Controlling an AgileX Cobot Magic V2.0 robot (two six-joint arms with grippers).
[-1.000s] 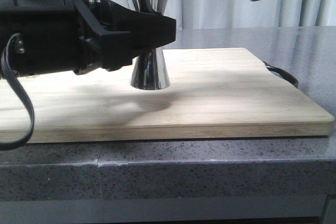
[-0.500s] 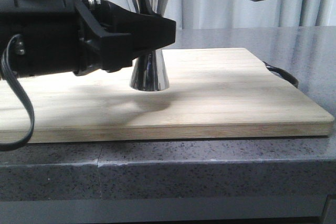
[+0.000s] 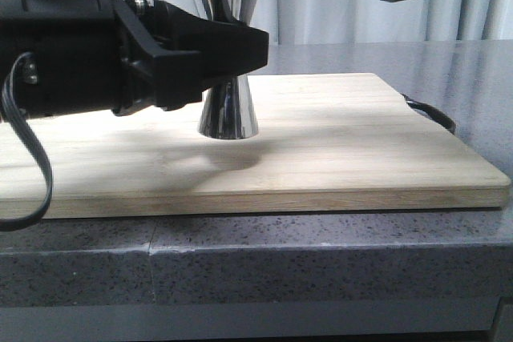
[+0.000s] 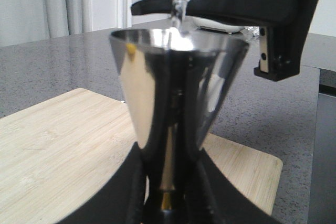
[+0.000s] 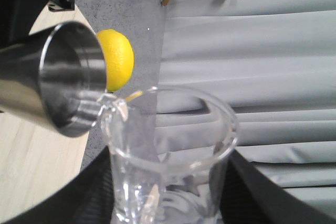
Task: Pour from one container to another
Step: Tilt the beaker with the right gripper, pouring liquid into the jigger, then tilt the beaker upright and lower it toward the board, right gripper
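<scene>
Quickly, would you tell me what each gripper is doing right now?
Left gripper: closed on the jigger at its waist, on the cutting board.
Right gripper: closed on the glass beaker, tipped over the jigger's mouth.

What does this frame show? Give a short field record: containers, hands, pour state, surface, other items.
receiver: steel jigger, upright on the cutting board
source: glass beaker, tilted, lip over the jigger rim
left hand: shut on the jigger's waist
right hand: shut on the beaker
pour state: thin stream falling into the jigger's top cup
surface: grey stone counter
other: lemon behind the jigger
</scene>
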